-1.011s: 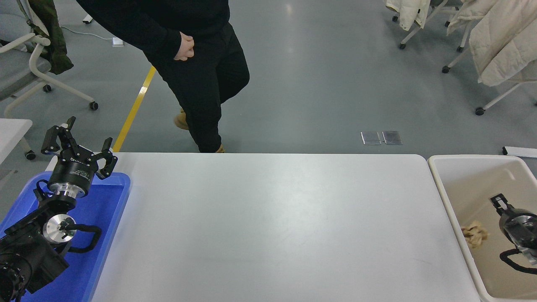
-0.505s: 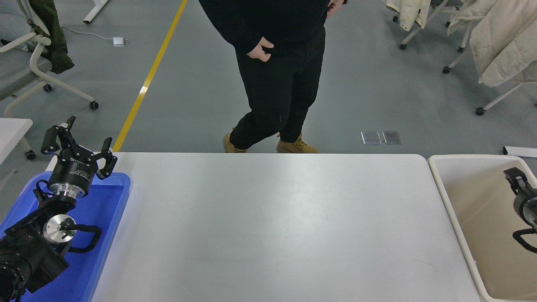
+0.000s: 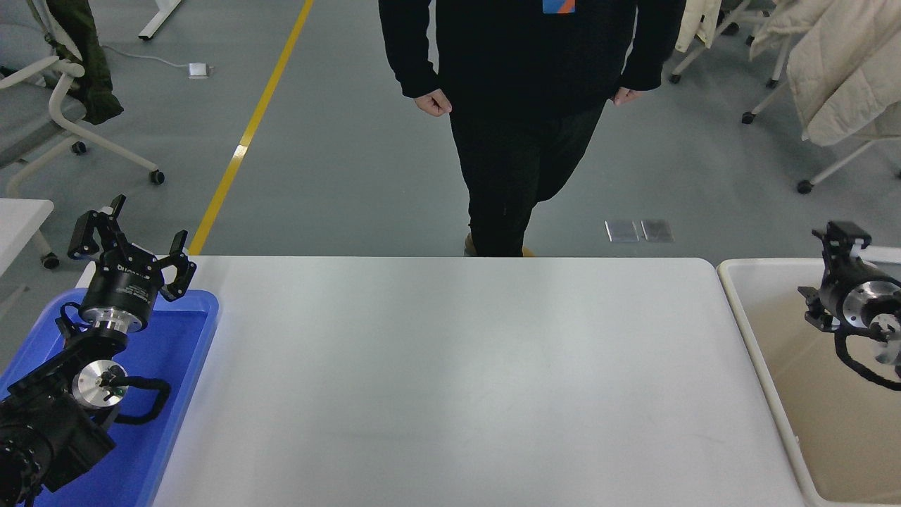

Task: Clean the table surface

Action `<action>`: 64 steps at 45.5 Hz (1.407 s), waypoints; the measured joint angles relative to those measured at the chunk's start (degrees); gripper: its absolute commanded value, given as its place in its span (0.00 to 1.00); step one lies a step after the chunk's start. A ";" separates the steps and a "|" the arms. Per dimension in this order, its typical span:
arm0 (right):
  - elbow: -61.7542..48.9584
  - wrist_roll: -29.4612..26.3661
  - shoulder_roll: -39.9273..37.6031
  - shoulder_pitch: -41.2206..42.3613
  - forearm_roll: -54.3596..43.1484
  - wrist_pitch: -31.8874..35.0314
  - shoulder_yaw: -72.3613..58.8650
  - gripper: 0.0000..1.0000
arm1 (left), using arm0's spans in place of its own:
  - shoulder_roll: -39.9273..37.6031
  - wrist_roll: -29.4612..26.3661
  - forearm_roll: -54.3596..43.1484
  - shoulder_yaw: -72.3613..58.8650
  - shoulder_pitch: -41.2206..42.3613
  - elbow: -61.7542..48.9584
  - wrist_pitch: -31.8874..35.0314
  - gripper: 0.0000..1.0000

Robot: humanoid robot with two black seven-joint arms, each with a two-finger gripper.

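Okay, right gripper (image 3: 838, 236) has come up out of the beige bin (image 3: 739, 310) at 3 o'clock; can't tell its fingers' state from here. Paper wad no longer visible. Tabletop (image 3: 457, 380) dead centre looks bare, so I judge cleaning done. Left gripper (image 3: 130, 243) parked at 9 o'clock over the blue tray (image 3: 183, 366), fingers wide, empty. Person (image 3: 521, 105) at 12, off the far edge; plenty of room.
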 measured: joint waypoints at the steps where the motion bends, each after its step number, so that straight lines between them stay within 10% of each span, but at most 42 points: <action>1: 0.39 -0.01 1.09 -0.34 -0.07 0.00 2.08 1.00 | 0.00 0.00 0.01 0.00 0.00 0.00 0.00 1.00; 19: 2.54 2.90 14.50 -3.64 -0.24 1.72 21.71 1.00 | 0.01 0.00 0.01 0.00 0.00 -0.01 0.00 1.00; 64: -0.04 9.83 21.09 -4.23 -0.29 2.41 24.83 1.00 | 0.00 0.00 0.01 0.00 -0.05 0.00 0.00 1.00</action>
